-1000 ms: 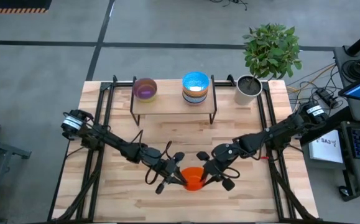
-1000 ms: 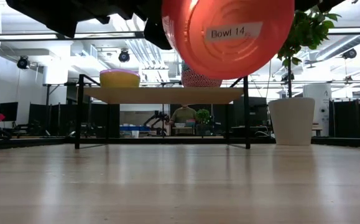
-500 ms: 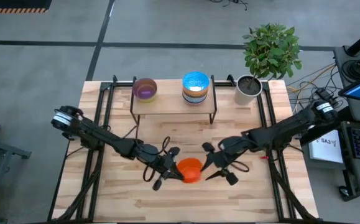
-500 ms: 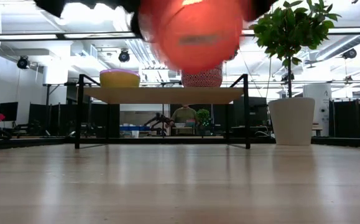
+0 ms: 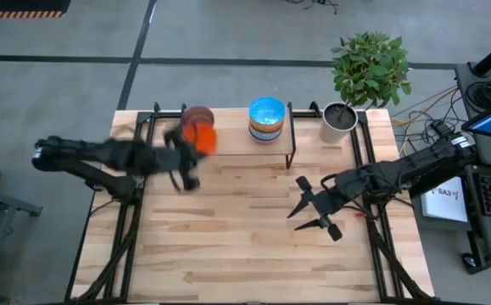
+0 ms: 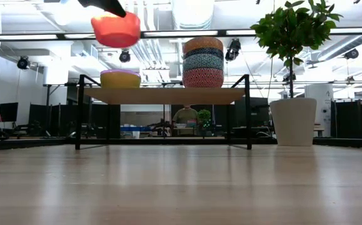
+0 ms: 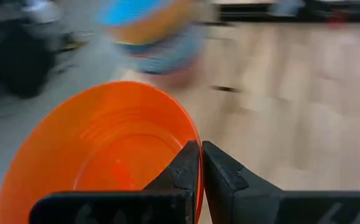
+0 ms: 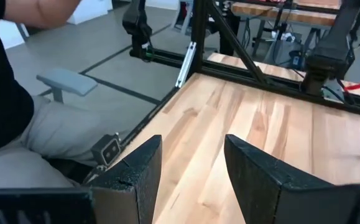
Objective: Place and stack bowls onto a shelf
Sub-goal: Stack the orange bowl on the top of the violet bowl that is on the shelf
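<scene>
Because the left pincer (image 7: 199, 163) nips the orange-red bowl (image 5: 199, 137) by its rim alone, one finger inside and one outside, the bowl hangs open side up and free underneath, which suits lowering it into another bowl. From the low view it rides well above the shelf (image 6: 163, 95), over the yellow-and-purple bowl (image 6: 120, 79) standing at the shelf's left end, so I'd judge that one is meant to receive it. Beside it on the same board stands a stack of patterned bowls (image 6: 202, 62) with a light blue bowl (image 5: 267, 110) on top. The right pincer (image 5: 315, 208) hangs spread and empty over the worktop (image 5: 245, 237), clear of the shelf, apparently waiting. Off the right corner stands a potted plant (image 5: 340, 119). There is writing on a white sheet beside the table on the right.
</scene>
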